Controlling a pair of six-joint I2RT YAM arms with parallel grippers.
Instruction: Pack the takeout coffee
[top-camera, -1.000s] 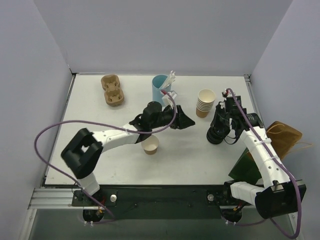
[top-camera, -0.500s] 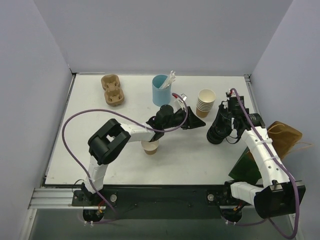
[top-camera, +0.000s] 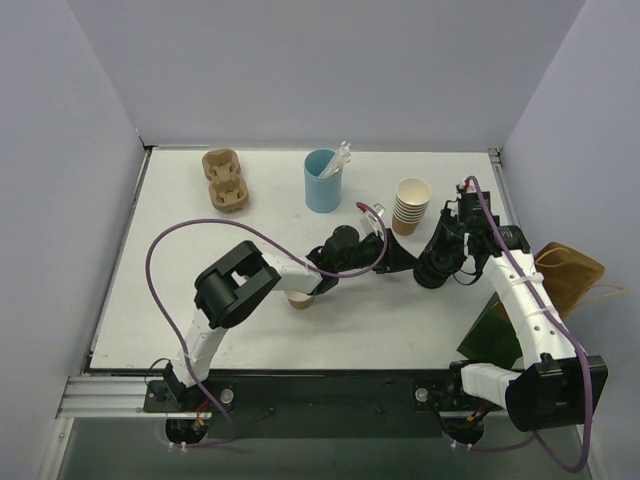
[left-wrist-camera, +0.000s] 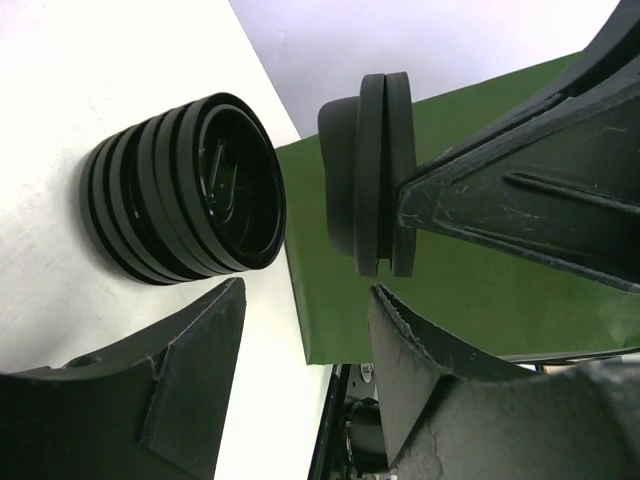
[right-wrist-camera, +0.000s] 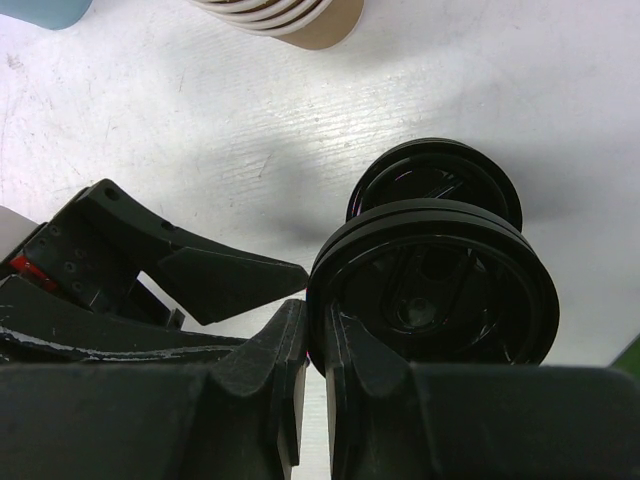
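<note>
The takeout coffee's tan paper cup (top-camera: 299, 298) stands lidless at mid-table, partly under my left arm. My right gripper (right-wrist-camera: 315, 320) is shut on the rim of two nested black lids (right-wrist-camera: 435, 290), held on edge well above the table (top-camera: 442, 250). A stack of black lids (left-wrist-camera: 180, 205) stands flat on the table right below them (right-wrist-camera: 436, 175). My left gripper (left-wrist-camera: 308, 290) is open and empty, reaching in from the left (top-camera: 400, 260), its fingertips just short of the held lids (left-wrist-camera: 372, 170).
A green bag (top-camera: 490, 335) hangs past the table's right edge, with a brown paper bag (top-camera: 570, 275) beyond it. At the back stand stacked cream cups (top-camera: 410, 205), a light-blue cup with white sticks (top-camera: 322, 180) and a cardboard cup carrier (top-camera: 225, 180).
My left arm has swung right and forward, bringing its open gripper up to the lids in the right gripper. The right gripper has barely moved.
</note>
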